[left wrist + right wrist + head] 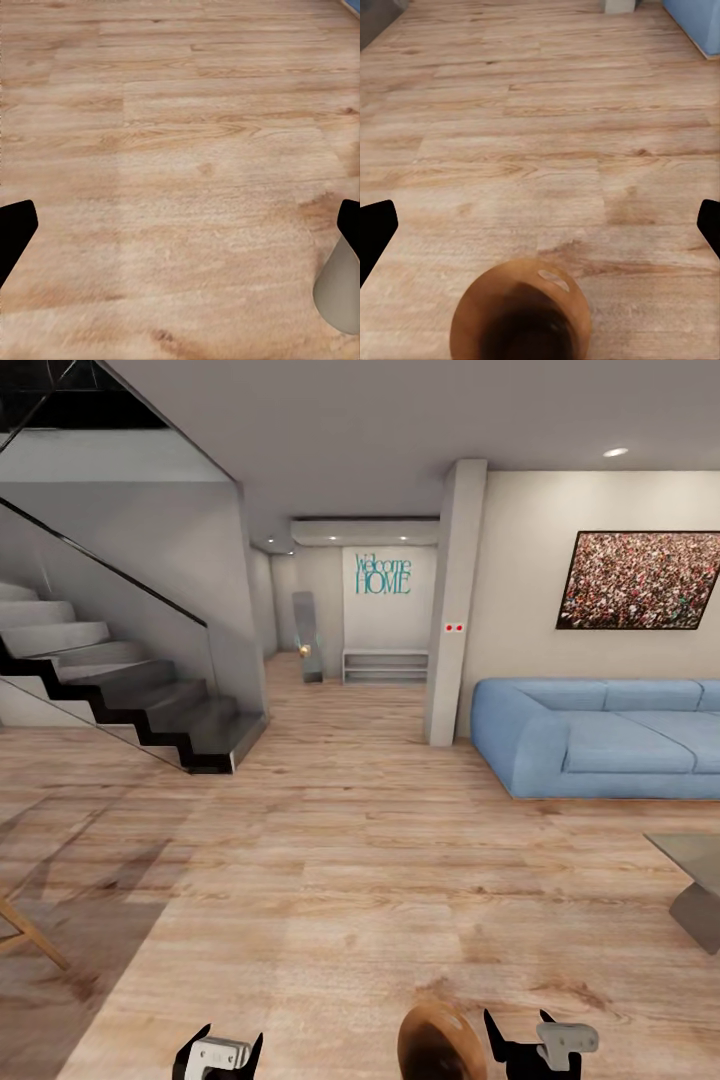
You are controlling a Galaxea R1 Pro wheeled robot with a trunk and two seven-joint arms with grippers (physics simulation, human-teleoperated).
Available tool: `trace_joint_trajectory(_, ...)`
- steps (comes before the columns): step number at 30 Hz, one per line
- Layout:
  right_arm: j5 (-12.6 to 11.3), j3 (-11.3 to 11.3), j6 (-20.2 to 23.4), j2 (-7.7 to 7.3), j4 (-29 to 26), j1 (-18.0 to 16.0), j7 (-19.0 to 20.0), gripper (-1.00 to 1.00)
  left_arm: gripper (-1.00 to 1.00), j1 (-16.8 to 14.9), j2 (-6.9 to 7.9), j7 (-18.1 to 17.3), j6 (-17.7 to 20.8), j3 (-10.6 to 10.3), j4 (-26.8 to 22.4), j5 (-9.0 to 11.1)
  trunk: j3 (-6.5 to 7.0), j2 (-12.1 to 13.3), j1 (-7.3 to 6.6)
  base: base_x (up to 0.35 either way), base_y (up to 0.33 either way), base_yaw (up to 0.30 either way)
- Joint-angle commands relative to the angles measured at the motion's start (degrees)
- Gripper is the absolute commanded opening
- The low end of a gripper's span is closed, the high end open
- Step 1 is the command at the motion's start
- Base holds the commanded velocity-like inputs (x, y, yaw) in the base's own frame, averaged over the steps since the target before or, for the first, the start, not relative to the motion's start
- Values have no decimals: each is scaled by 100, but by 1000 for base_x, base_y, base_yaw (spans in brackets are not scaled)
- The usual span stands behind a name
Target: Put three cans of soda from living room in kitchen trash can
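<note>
We stand in the living room facing the blue sofa (600, 735) and the stairs (120, 680). The trash can (440, 1042) rests upright on the plank floor (340, 880), just inboard of our right gripper (522, 1032) and nearer it than our left gripper (218, 1050). Both grippers stand wide and empty. We judge the right arm better placed.

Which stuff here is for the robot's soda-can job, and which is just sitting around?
For the job:
- tash can, glossy brown inside
- left gripper
- right gripper
- wood floor of the living room

Just there:
- blue sofa
- stairs
- wall picture
- glass table

No soda cans visible.
</note>
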Motion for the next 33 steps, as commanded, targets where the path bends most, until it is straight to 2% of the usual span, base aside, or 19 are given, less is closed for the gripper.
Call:
trace_joint_trajectory(1,0,1,7,-2,0,0,-1,100,100,0,-1,3,5,1,0,0,0,0,0,3,1,0)
trace_joint_trajectory(5,9,-2,48,-6,-12,-7,-10,100,100,1,-6,15,19,8,-1,5,0,0,0,2,1,0)
trace_joint_trajectory(9,15,28,545,-6,-159,-39,-18,100,100,-8,-16,34,58,3,-5,7,-72,-160,88,0,0,0)
trace_joint_trajectory(13,21,130,1474,0,-353,-157,-42,100,100,-22,-21,37,74,2,-3,2,-144,-321,176,0,0,0)
trace_joint_trajectory(16,23,215,2500,13,-528,-528,-112,100,100,-28,-22,38,79,1,-2,-5,-197,-441,242,0,0,0)
trace_joint_trajectory(17,22,265,3285,19,-589,-910,-206,100,100,-30,-23,39,81,1,-2,-6,-215,-481,264,0,0,0)
trace_joint_trajectory(18,17,287,3703,19,-591,-1140,-273,100,100,-31,-23,39,84,0,-2,-6,-233,-521,285,0,0,0)
trace_joint_trajectory(19,-1,338,5422,24,-171,-2269,-638,100,100,-36,-29,39,89,-2,1,-14,-251,-562,307,0,0,0)
trace_joint_trajectory(20,-1,338,5422,24,-171,-2269,-638,100,100,-36,-29,39,89,-2,1,-14,-269,-602,329,0,0,0)
trace_joint_trajectory(21,-7,347,5817,28,47,-2592,-707,100,100,-37,-28,39,90,-2,3,-14,-287,-642,351,0,0,0)
trace_joint_trajectory(22,-11,360,6392,34,571,-3251,-811,100,100,-36,-26,39,91,-3,1,-15,-305,-682,373,0,0,0)
trace_joint_trajectory(23,-14,370,6948,10,1939,-4545,-932,100,100,-35,-25,39,92,-3,0,-18,-323,-722,395,0,0,0)
trace_joint_trajectory(25,-11,371,7086,-1,2678,-5157,-968,100,100,-35,-24,39,93,-3,-1,-17,-359,-802,439,0,0,0)
trace_joint_trajectory(27,4,373,7134,-11,3887,-6143,-1016,100,100,-35,-24,39,93,-9,1,-21,-395,-882,483,0,0,0)
trace_joint_trajectory(28,7,375,7134,-10,4092,-6305,-1027,100,100,-35,-24,39,93,-9,0,-22,-413,-922,505,0,0,0)
trace_joint_trajectory(29,7,375,7134,-10,4092,-6305,-1027,100,100,-35,-24,39,93,-9,0,-22,-431,-963,527,0,0,0)
trace_joint_trajectory(33,13,377,7134,-13,4585,-6690,-1085,100,100,-34,-21,39,92,-14,5,-24,-503,-1123,615,0,0,0)
